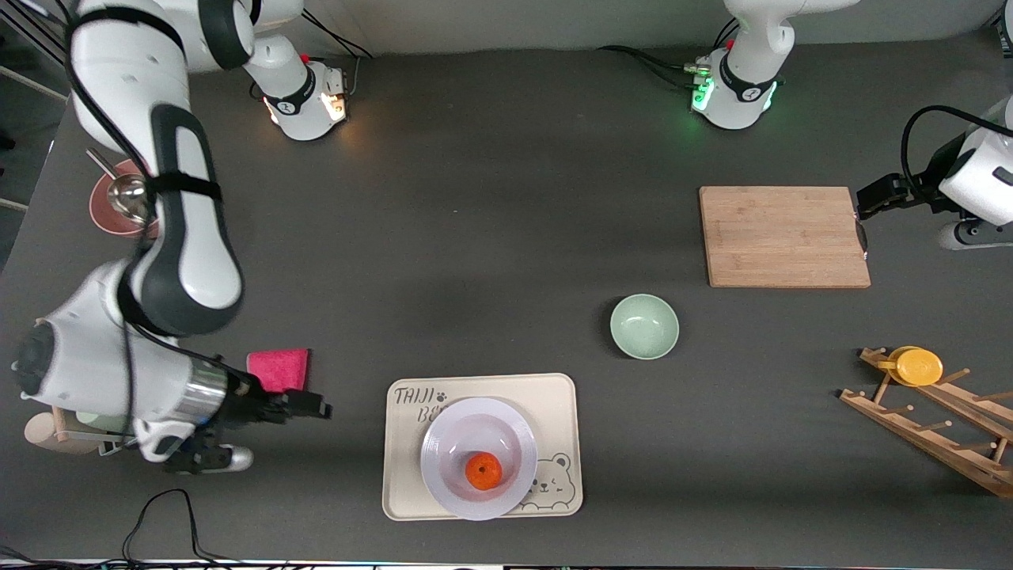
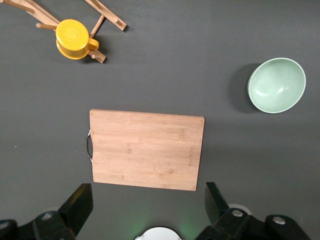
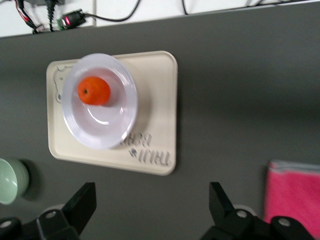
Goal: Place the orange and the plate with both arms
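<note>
Sitting in the plate (image 1: 478, 457), the orange (image 1: 483, 470) rests in the shallow centre; the plate lies on the cream tray (image 1: 411, 443), the landmark here, overlapping the tray's edge nearest the front camera. In the front view, bare table surrounds the tray on every side. The green bowl (image 1: 644, 325) stands farther from the camera than the tray, toward the left arm's end, and the board (image 1: 783, 236) farther still. The pink cloth (image 1: 278, 369) lies near the tray toward the right arm's end, with the right gripper (image 1: 207, 457) high beside it, clear of the tray. The left gripper (image 1: 864, 229) hangs at the board's handle edge.

In the left wrist view, the left gripper (image 2: 145, 210) has its fingers (image 2: 79, 204) spread wide, holding nothing, above the board (image 2: 146, 149); the bowl (image 2: 276, 85) and a yellow cup (image 2: 73, 38) on a wooden rack (image 2: 102, 20) stand apart.

In the right wrist view, the right gripper (image 3: 152, 205) is wide and empty over bare table between tray (image 3: 155, 120) and cloth (image 3: 292, 195); the orange (image 3: 93, 90) sits in the plate (image 3: 100, 102).
</note>
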Robot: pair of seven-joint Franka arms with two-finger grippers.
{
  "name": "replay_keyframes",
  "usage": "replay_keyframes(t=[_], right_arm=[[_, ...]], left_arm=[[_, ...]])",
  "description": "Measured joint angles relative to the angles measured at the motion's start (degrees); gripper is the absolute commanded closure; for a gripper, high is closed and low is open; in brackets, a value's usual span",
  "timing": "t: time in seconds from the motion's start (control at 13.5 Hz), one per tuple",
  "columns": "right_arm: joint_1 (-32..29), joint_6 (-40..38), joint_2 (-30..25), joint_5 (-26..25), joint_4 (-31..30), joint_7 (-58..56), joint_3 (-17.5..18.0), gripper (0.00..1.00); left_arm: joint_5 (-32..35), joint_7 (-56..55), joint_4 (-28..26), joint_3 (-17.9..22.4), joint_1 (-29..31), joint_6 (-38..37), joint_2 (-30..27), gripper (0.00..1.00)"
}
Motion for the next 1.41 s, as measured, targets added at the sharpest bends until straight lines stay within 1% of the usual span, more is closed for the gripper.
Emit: replay_keyframes(t=[0.15, 0.3, 0.45, 0.59, 0.67, 0.89, 1.04, 1.11, 1.19, 1.26, 1.41], right_arm=[[0.1, -6.2, -6.9, -5.5, -2.8, 0.0, -1.4, 0.00], [0.3, -10.8, -12.5, -8.9, -4.1, 0.0, -3.3, 0.00], [0.3, -15.6, -16.8, -11.5, -4.8, 0.0, -5.4, 0.00], [0.3, -20.2, -20.5, -15.9, -5.4, 0.0, -6.0, 0.00], [0.5, -22.0, -22.0, -17.4, -5.7, 0.0, -6.0, 0.00], [0.9, -24.5, -26.0, -18.8, -8.0, 0.0, -6.0, 0.00], [1.9, -24.8, -29.0, -19.5, -11.0, 0.0, -6.0, 0.00], [2.4, -24.8, -30.3, -20.7, -12.8, 0.3, -5.8, 0.00], [2.3, -24.8, -31.3, -21.9, -14.4, 1.2, -4.8, 0.00], [1.2, -24.8, -32.3, -23.4, -16.2, 2.8, -2.1, 0.00], [-5.1, -22.7, -34.9, -25.7, -20.7, 5.6, 7.4, 0.00]], left_arm=[[-0.2, 0.6, -2.2, 0.4, 0.1, 0.9, -1.6, 0.00], [-0.2, 1.1, -3.0, 0.6, 0.2, 1.0, -2.2, 0.00], [-0.3, 1.1, -3.2, 0.6, 0.3, 1.0, -2.2, 0.00], [-0.3, 1.1, -3.3, 0.7, 0.3, 1.0, -2.2, 0.00], [-0.3, 1.1, -3.4, 0.7, 0.3, 1.0, -2.2, 0.00], [-0.3, 1.1, -3.5, 0.7, 0.4, 1.0, -2.2, 0.00], [-0.3, 1.1, -3.6, 0.8, 0.4, 1.0, -2.2, 0.00], [-0.3, 1.1, -3.6, 0.8, 0.4, 1.0, -2.2, 0.00], [-0.3, 1.1, -3.6, 0.8, 0.4, 1.0, -2.2, 0.00], [-0.3, 1.1, -3.6, 0.8, 0.4, 1.0, -2.2, 0.00], [-0.3, 1.1, -3.6, 0.8, 0.4, 1.0, -2.2, 0.00]])
